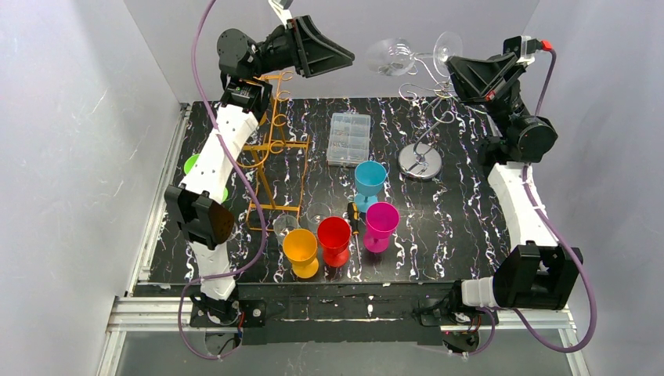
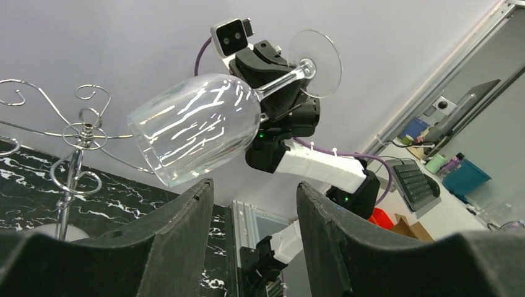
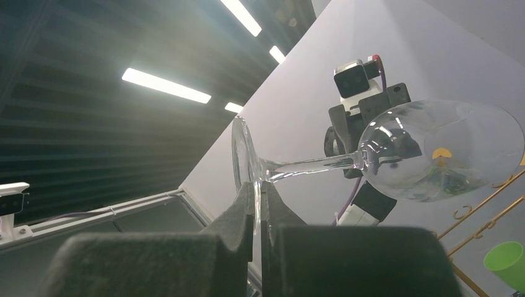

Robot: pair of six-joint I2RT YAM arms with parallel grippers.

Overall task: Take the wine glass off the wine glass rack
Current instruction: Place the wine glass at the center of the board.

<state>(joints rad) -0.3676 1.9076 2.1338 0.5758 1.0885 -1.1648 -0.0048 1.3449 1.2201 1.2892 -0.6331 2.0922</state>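
The right claw is pinching the clear wine glass by the edge of its foot, fingers closed on that thin disc, and is holding it sideways in the air, bowl pointing toward the left claw. The glass is hanging high above the counter, near the top curls of the silver wine glass rack — contact with them unclear. The left claw is standing open just in front of the bowl's rim, gripping nothing.
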